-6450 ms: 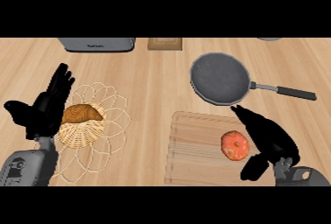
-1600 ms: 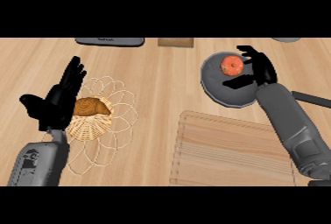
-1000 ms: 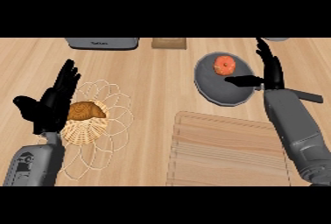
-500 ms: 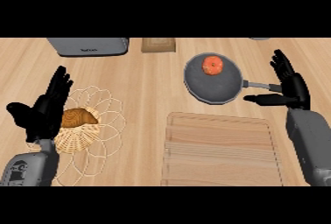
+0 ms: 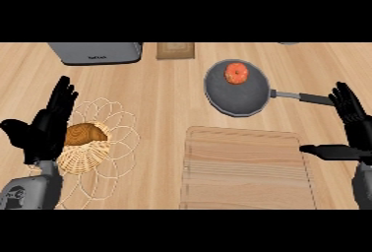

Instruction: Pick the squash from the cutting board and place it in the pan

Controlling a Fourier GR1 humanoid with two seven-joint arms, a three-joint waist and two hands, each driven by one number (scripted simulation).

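Since half a second ago, drawn back to the right edge of the view and lower: the right hand (image 5: 351,129), now off all but the end of the pan's handle (image 5: 305,97) and well clear of the pan (image 5: 236,93). Since a second ago, no longer over the pan's rim. Fingers spread and straight, pointing up, thumb stuck out leftward over the right edge of the cutting board (image 5: 247,170); nothing held.

Sits in the pan, toward its far rim: the squash (image 5: 236,73), orange and round, with a paler centre. Lies wholly inside the dark grey pan, touching only the pan's floor. Points right from the pan, its end overlapped in view by the right hand's fingers: the black handle with its metal neck.

Lies bare just in front of the pan: the wooden cutting board, grooved near its border, its far edge close to the pan's near rim.

Rests at the left edge of the view: the left hand (image 5: 45,129), fingers straight and up, thumb out to the left, holding nothing. Stands just beside it, to its right: a woven basket (image 5: 85,156) with a brown bread roll (image 5: 83,134) inside, ringed by looping wire petals (image 5: 116,129) spread flat on the wooden surface (image 5: 156,103).

Along the far edge: a grey toaster (image 5: 96,52) at the left and a small wooden block (image 5: 176,49) near the middle.
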